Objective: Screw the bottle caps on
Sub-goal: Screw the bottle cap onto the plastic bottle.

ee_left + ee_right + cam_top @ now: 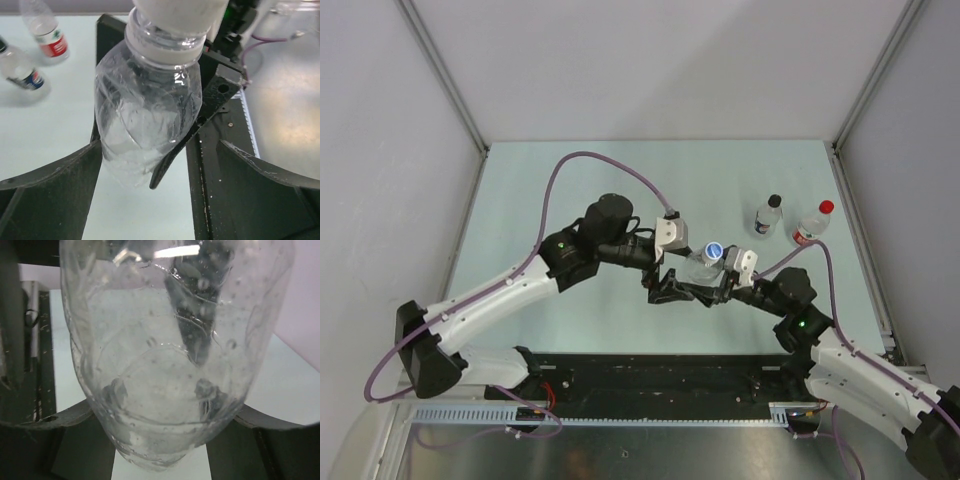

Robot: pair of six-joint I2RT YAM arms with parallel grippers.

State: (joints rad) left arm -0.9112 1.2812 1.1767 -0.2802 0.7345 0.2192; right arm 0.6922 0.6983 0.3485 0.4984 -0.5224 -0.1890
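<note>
The right pincer (165, 412) is clamped on the body of a clear bottle (702, 268), its two black fingers (212, 102) pressed against opposite sides of the crumpled plastic. The bottle sits over the middle of the desk (570, 180), just ahead of the two arm bases. Its base is held clear of the surface. A whitish cap (175, 11) sits on the bottle's neck, and from above it looks pale with a bluish tint. Whether it is screwed fully down cannot be told.

The left pincer (161, 145) stands wide, with the bottle's body between its fingers. One finger lies close against the bottle's side, though contact cannot be made out, and the other is clearly apart from it.

Two more bottles stand upright near the far right side of the desk, just beside each other and well apart from both pincers. The black-capped bottle (769, 218) carries a blue-marked label and its black cap (774, 201). To its right, the red-capped bottle (808, 230) has a red-and-white label and its red cap (826, 207)
</note>
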